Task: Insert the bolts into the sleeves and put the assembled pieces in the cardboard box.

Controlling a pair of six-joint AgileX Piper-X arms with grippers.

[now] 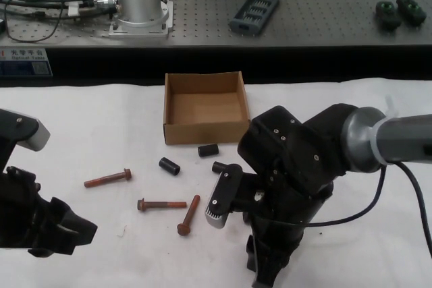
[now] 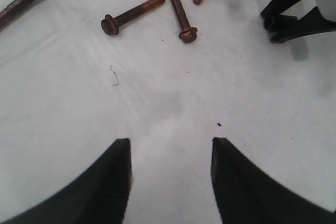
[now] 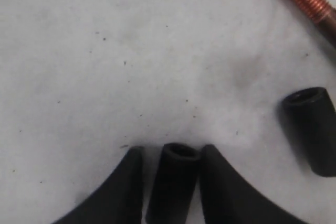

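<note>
The right gripper (image 3: 169,153) is closing its fingers on a short, black, tubular sleeve (image 3: 173,187) lying on the white cloth (image 3: 131,51) in front of the cardboard box (image 1: 202,133). The left gripper (image 2: 170,145) is spread wide and empty, near the copper-coloured flanged bolts (image 2: 181,9).

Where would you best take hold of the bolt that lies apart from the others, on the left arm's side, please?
Grip the lone bolt across its shank, just behind the flanged head, coming straight down with the left gripper. It lies flat on the cloth with nothing crowding it, and this probably leaves the threaded end free for a sleeve.
</note>
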